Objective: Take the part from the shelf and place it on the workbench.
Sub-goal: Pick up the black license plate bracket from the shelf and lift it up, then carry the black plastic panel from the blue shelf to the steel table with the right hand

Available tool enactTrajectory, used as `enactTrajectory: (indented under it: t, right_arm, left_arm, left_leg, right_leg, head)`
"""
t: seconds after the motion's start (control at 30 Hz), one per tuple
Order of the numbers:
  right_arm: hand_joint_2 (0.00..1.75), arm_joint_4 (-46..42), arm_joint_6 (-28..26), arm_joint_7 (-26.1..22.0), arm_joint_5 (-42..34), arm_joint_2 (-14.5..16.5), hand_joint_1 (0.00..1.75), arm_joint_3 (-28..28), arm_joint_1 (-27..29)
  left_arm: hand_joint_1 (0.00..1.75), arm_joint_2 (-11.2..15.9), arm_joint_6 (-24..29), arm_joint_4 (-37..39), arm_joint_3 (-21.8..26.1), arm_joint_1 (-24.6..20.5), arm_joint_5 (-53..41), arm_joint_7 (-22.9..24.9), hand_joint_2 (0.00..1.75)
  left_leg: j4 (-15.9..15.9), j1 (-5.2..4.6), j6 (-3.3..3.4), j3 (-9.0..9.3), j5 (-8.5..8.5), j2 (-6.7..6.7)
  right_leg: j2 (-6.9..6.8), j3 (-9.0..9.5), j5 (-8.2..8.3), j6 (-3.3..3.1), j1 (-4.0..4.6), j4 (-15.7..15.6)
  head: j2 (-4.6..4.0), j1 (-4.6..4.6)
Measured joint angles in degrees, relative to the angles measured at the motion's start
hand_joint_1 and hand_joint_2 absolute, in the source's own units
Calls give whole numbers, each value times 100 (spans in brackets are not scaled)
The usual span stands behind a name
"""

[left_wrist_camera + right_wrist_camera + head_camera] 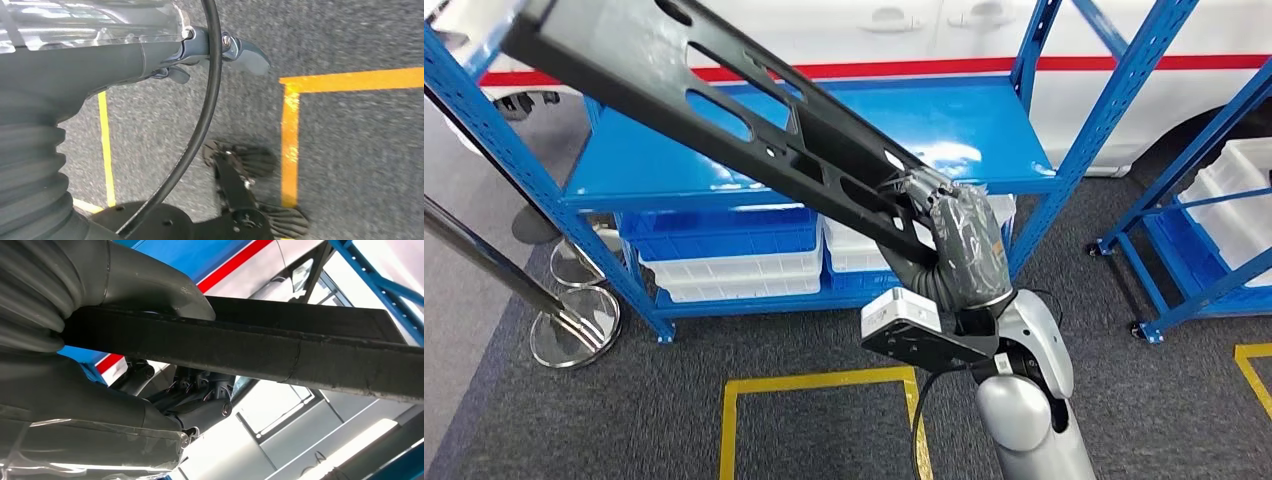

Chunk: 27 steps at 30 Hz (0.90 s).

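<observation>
Your right hand [944, 225] grips the long black part [724, 110] by its near end, fingers wrapped around it, lifting it clear above the blue shelf [984, 130] for carrying. Your left hand [210, 50] hangs over the floor, fingers seemingly loose and empty.

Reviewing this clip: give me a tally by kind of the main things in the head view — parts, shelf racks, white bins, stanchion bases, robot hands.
Black part, held by the right hand: 1
Right hand: 1
Blue shelf racks: 2
White bins, as far as they can be told apart: 4
Stanchion bases: 3
Total: 11
</observation>
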Motion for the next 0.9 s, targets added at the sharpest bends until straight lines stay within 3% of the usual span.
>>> enactTrajectory:
  t: [0.03, 0.1, 0.13, 0.17, 0.2, 0.23, 0.3, 0.37, 0.43, 0.5, 0.53, 0.57, 0.63, 0.67, 0.7, 0.73, 0.8, 0.87, 0.9]
  right_arm:
    - [175, 0, 0, 1, 0, -2, 175, -5, -1]
    - [175, -1, 2, 1, -1, -5, 175, -13, -4]
    - [175, -1, 3, 1, -1, -6, 175, -15, -3]
    - [175, -1, 5, 1, -1, -8, 175, -17, -1]
    - [175, -1, 5, 1, -2, -10, 175, -19, 1]
    - [175, -1, 6, 1, -4, -13, 175, -20, 2]
    - [175, -4, 7, 1, -14, -19, 175, -22, 4]
    - [175, -18, 7, 1, -24, -21, 175, -24, 9]
    - [175, -36, 7, 1, -28, -25, 175, -30, 20]
    - [175, -44, 8, 1, -32, -32, 175, -38, 32]
    - [175, -44, 9, 1, -32, -34, 175, -40, 35]
    - [175, -44, 10, 1, -33, -36, 175, -42, 41]
    - [175, -44, 11, 1, -35, -36, 175, -46, 58]
    - [175, -44, 11, 1, -36, -37, 175, -49, 69]
    - [175, -44, 11, 1, -36, -37, 175, -50, 81]
    - [175, -45, 11, 1, -36, -38, 175, -50, 94]
    - [175, -58, 11, 1, -36, -42, 175, -51, 130]
    - [175, -100, 10, -6, -36, -45, 175, -52, 176]
    - [175, -122, 9, -13, -36, -47, 175, -53, 197]
  left_arm:
    - [0, -1, 0, 0, 0, 1, 1, -1, 175]
    - [0, 1, -1, 0, 0, -3, 7, -2, 175]
    - [0, 2, -2, 0, 0, -3, 12, -2, 175]
    - [0, 4, -2, 0, 0, -2, 17, -2, 175]
    - [0, 5, 0, 0, 1, -1, 26, -2, 175]
    - [0, 5, 3, 0, 1, -1, 36, -1, 175]
    - [0, 4, 10, 0, 4, 0, 55, 12, 175]
    - [0, -1, 15, 0, 11, 3, 64, 29, 175]
    - [0, -3, 17, 0, 31, 12, 66, 40, 175]
    - [0, 7, 26, -1, 60, 21, 67, 47, 175]
    - [0, 11, 28, -1, 70, 28, 67, 48, 175]
    - [0, 15, 32, -1, 77, 34, 68, 48, 175]
    - [0, 20, 32, 0, 81, 45, 68, 49, 175]
    - [0, 23, 33, 0, 83, 46, 68, 49, 175]
    - [0, 27, 34, 0, 84, 45, 68, 49, 175]
    - [0, 31, 36, 0, 85, 45, 69, 49, 175]
    - [0, 38, 39, 0, 87, 40, 73, 49, 175]
    - [0, 40, 40, 0, 87, 32, 77, 48, 175]
    - [0, 40, 41, 0, 88, 31, 79, 47, 175]
  left_leg:
    - [-15, 9, 52, -67, 82, 15]
    - [-14, 1, 123, -243, 243, 31]
    - [-7, -11, 137, -345, 317, 34]
    - [4, -25, 141, -450, 390, 36]
    - [18, -38, 141, -554, 456, 38]
    - [35, -51, 139, -653, 517, 39]
    - [71, -75, 123, -817, 627, 35]
    - [93, -89, 81, -912, 731, 31]
    - [61, -68, 19, -946, 850, 34]
    - [55, -56, -44, -1010, 851, 22]
    - [161, -57, -74, -1066, 704, 12]
    - [382, -49, -105, -1143, 453, 3]
    - [1092, -10, -170, -1296, -100, 1]
    - [1427, 12, -203, -1336, -231, 2]
    - [1622, 33, -233, -1311, -227, 2]
    - [1629, 53, -261, -1200, -112, 3]
    - [1091, 95, -307, -738, 132, 3]
    - [373, 86, -292, -267, 90, -13]
    - [162, 70, -265, -152, 20, -23]
  right_leg:
    - [15, -69, -211, 19, -4, 154]
    - [33, -267, -839, 40, -15, 801]
    - [34, -347, -1065, 49, -18, 1188]
    - [34, -378, -1153, 55, -18, 1498]
    - [35, -333, -1104, 52, -18, 1655]
    - [36, -189, -959, 35, -15, 1614]
    - [41, 387, -728, -48, 14, 993]
    - [42, 986, -810, -123, 59, 150]
    - [41, 1173, -869, -153, 99, -236]
    - [21, 1099, -730, -207, 71, -307]
    - [7, 1049, -656, -244, 48, -342]
    - [-6, 984, -583, -275, 26, -358]
    - [-13, 824, -467, -300, 30, -331]
    - [-16, 732, -414, -292, 27, -304]
    - [-19, 637, -366, -279, 20, -270]
    - [-21, 540, -325, -259, 7, -226]
    - [-21, 361, -267, -206, -20, -121]
    - [-24, 230, -210, -138, -22, -27]
    - [-25, 191, -168, -102, -18, -7]
  head:
    - [0, 2]
    - [0, 2]
    - [0, 2]
    - [0, 1]
    - [0, 1]
    - [0, 1]
    - [0, 0]
    - [0, 0]
    - [0, 0]
    - [0, -1]
    - [0, 0]
    - [0, 0]
    - [0, 1]
    - [0, -1]
    - [0, -1]
    - [0, 0]
    - [0, -1]
    - [0, -1]
    - [0, 0]
